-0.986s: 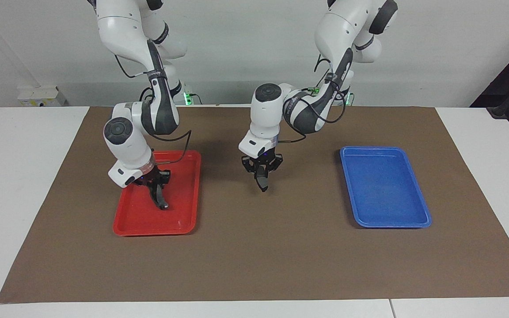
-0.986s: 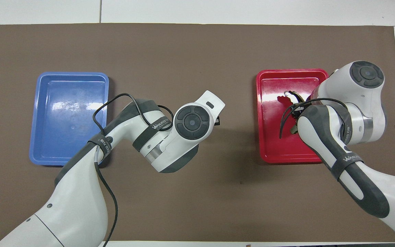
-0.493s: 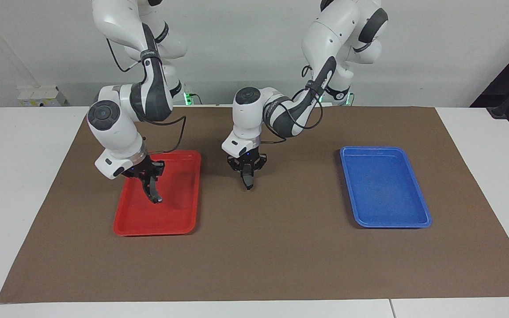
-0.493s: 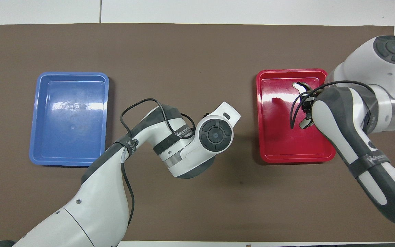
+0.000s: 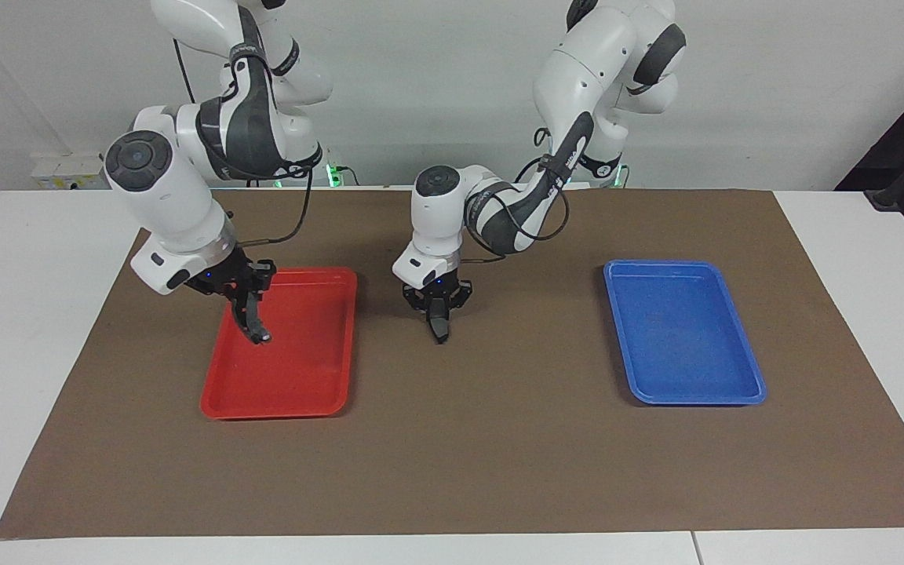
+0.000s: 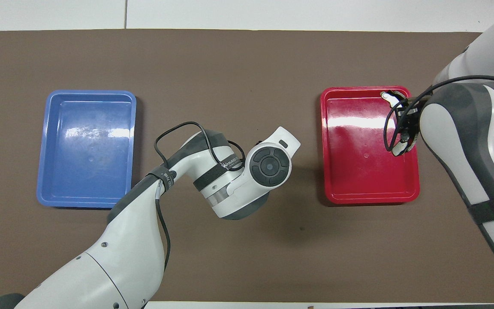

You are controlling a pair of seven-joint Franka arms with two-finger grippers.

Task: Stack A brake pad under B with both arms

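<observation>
A short dark grey pad, the A brake pad (image 5: 441, 329), hangs point-down with my left gripper (image 5: 438, 314) shut on it. That gripper is low over the brown mat, between the two trays. In the overhead view the left arm's wrist hides both. My right gripper (image 5: 249, 308) hangs over the red tray (image 5: 279, 408), at the side toward the right arm's end of the table. It is shut on B (image 5: 254, 326), a narrow black curved pad that hangs clear of the tray floor. From overhead, the right gripper (image 6: 405, 124) is partly covered by its own arm.
The red tray (image 6: 371, 198) holds nothing on its floor. A blue tray (image 5: 695, 396) lies toward the left arm's end of the table, also with nothing in it. A brown mat (image 5: 499, 455) covers the white table.
The right gripper has risen from the red tray with B and drifted toward its own end of the table. The left gripper has carried the short pad a little toward the red tray.
</observation>
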